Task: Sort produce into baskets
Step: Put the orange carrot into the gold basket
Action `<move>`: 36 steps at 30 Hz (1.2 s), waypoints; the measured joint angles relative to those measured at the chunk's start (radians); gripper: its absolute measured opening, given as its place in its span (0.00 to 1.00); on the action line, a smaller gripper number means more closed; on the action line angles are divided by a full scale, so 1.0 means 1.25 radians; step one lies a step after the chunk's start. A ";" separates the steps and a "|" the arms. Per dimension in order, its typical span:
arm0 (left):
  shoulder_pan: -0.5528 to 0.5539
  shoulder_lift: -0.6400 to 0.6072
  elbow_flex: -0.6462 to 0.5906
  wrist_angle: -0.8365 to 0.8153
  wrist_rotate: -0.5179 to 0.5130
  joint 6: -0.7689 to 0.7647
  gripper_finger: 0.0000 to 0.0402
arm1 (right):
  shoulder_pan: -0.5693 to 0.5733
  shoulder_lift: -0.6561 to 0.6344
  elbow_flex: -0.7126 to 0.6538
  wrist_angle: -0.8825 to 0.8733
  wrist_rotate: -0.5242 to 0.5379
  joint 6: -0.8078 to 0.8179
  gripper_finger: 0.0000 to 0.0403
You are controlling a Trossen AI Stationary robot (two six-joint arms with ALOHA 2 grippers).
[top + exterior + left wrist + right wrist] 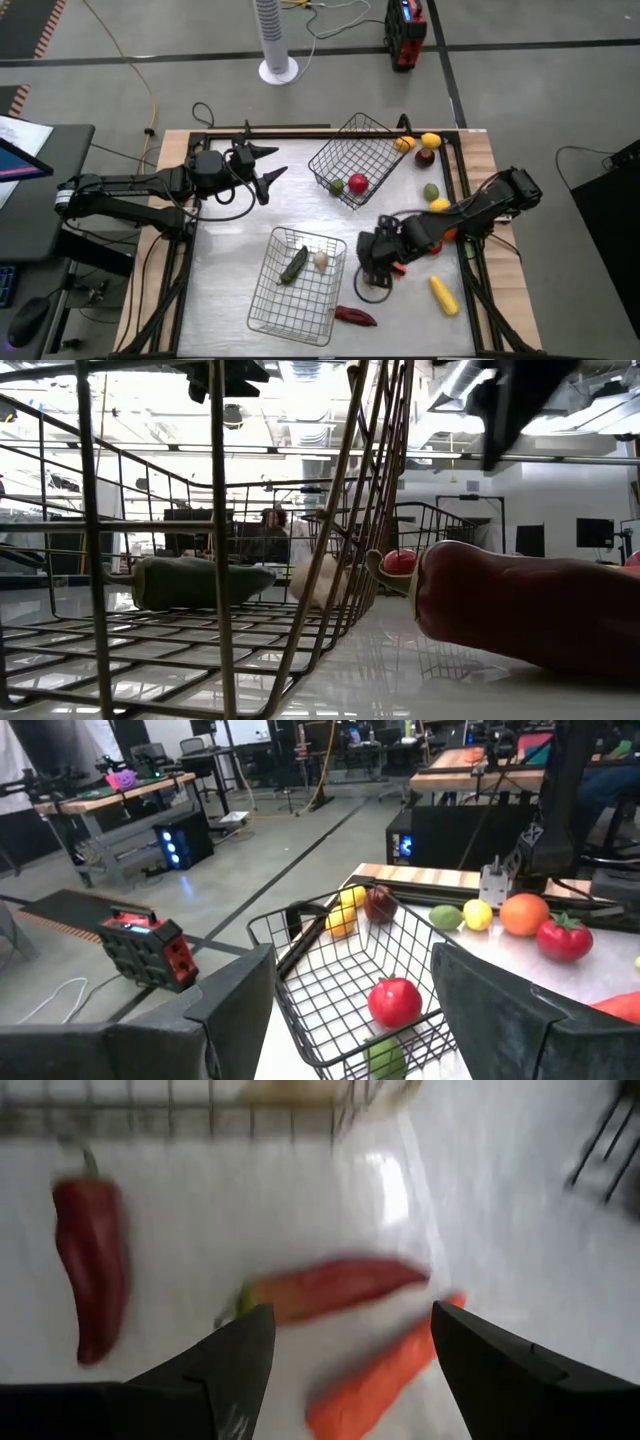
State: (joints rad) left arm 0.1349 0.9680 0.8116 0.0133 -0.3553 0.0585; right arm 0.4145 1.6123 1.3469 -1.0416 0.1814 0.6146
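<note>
The pale metal-topped table (230, 225) carries two rectangular silver wire-mesh baskets: one (300, 285) just beside the right tool (375, 268), towards the left arm, holding a dark-green long piece (294, 264) and a pale round one (321, 260); the other (355, 155) standing upright at an angle beyond the right tool, near the far edge, with a round red fruit (358, 183) and a round green one (337, 186) inside.

The right tool hangs low over the table with its two dark fingers (235, 1360) spread and nothing between them. Directly ahead of those fingers, in the wrist view, lie two long pieces close together: a red-and-green chili-like piece (335, 1287) and an orange carrot-shaped piece (375, 1375). Both lie slantwise across the gap, their long axes running roughly from finger to finger, not along it, so I would judge the wrist needs turning before a clean pinch. A long dark-red pepper (90, 1265) lies off to one side, well apart from them, close by the nearer basket's wall.

The right arm is plainly the nearer one. The left tool (262, 165) waits with fingers apart on the far side of the nearer basket, facing the angled one. A long yellow corn-like piece (443, 294) sits beside the right arm.
</note>
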 joint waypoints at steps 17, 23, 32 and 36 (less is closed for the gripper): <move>0.000 0.000 0.000 0.000 0.029 -0.036 0.64 | -0.002 0.000 -0.253 0.066 -0.158 0.233 0.74; 0.000 0.000 0.000 -0.001 0.029 -0.036 0.64 | -0.008 -0.001 -0.296 0.105 -0.166 0.246 0.74; 0.000 0.000 0.000 -0.001 0.028 -0.037 0.64 | -0.016 -0.001 -0.343 0.169 -0.169 0.236 0.65; 0.000 0.000 0.000 -0.001 0.028 -0.038 0.64 | -0.016 -0.001 -0.349 0.172 -0.190 0.223 0.53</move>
State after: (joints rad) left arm 0.1349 0.9680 0.8116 0.0119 -0.3202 0.0105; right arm 0.3946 1.6115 0.9112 -0.8265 -0.0563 0.8939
